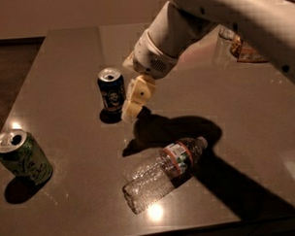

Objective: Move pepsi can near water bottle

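Note:
The pepsi can [111,90] stands upright on the dark table [63,59], left of centre; it is dark blue with a silver top. The water bottle [161,172] lies on its side near the front edge, its white cap pointing right and away. My gripper [133,105] hangs from the white arm [193,26] just right of the pepsi can, its cream fingers [137,93] pointing down close to the can's side. I cannot see whether it touches the can.
A green can [21,157] with scribbled markings stands at the front left. A clear glass jar [225,44] and a snack bag [249,51] sit at the back right, partly behind the arm. The table's front edge runs just below the bottle.

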Controlling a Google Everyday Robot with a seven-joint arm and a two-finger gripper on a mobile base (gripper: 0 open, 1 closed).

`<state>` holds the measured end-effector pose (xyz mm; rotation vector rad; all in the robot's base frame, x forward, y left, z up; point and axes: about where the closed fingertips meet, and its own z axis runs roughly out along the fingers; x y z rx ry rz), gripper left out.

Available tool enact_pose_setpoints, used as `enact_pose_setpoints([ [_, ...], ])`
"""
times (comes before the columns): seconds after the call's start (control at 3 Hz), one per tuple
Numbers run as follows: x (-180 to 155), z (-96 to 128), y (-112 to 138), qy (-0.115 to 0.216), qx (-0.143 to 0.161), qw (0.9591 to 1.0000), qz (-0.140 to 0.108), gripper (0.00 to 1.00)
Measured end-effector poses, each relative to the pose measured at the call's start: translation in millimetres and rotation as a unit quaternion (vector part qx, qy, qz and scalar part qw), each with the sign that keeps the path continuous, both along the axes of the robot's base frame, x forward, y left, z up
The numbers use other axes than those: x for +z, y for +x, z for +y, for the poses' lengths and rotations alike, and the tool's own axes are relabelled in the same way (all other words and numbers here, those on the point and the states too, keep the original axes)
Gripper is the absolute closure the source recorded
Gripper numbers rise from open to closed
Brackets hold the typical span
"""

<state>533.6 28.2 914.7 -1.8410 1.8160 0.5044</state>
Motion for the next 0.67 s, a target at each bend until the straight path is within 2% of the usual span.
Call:
enact_pose_setpoints([
  [0.33, -0.5, 26.2, 14.2, 0.014, 0.015, 0.9998, -0.004, 0.00],
  [0.67, 0.7, 43.8, 29.0, 0.018, 0.015, 0.9997, -0.005, 0.26],
])
